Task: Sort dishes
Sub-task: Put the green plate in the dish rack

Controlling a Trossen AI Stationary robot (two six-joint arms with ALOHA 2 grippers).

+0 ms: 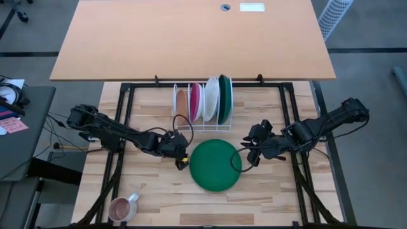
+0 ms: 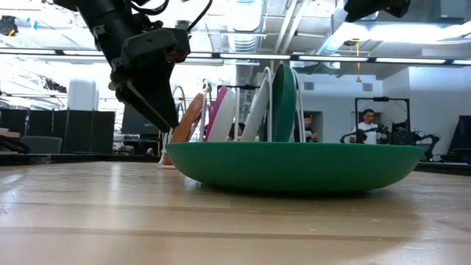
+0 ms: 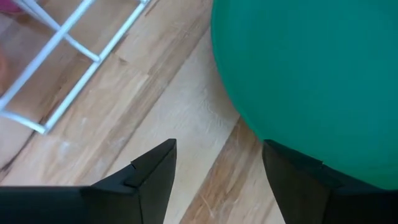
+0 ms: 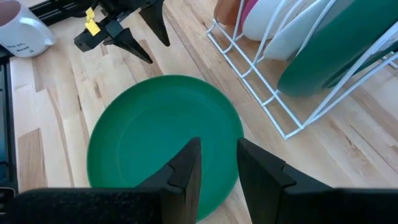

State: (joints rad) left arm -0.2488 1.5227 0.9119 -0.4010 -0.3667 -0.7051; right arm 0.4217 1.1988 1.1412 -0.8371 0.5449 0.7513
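A green plate (image 1: pixel 216 164) lies flat on the wooden table, right side up. Behind it, a white wire rack (image 1: pixel 205 128) holds an orange-brown plate (image 1: pixel 182 104), a magenta plate (image 1: pixel 195 102), a white plate (image 1: pixel 210 98) and a dark green plate (image 1: pixel 224 98), all standing on edge in its slots. My left gripper (image 3: pixel 217 146) hangs open just off the flat plate's left rim, slanting down, clear of the table (image 2: pixel 158 110). My right gripper (image 4: pixel 217 146) stands higher, over the plate's right side, with a narrow gap between its fingers and nothing in it.
A small white mug (image 1: pixel 124 207) stands near the table's front left corner. A large orange-brown tabletop (image 1: pixel 191 38) lies beyond the far edge. Bare wood shows in front of the green plate and to its right. People stand in the room behind, in the low view.
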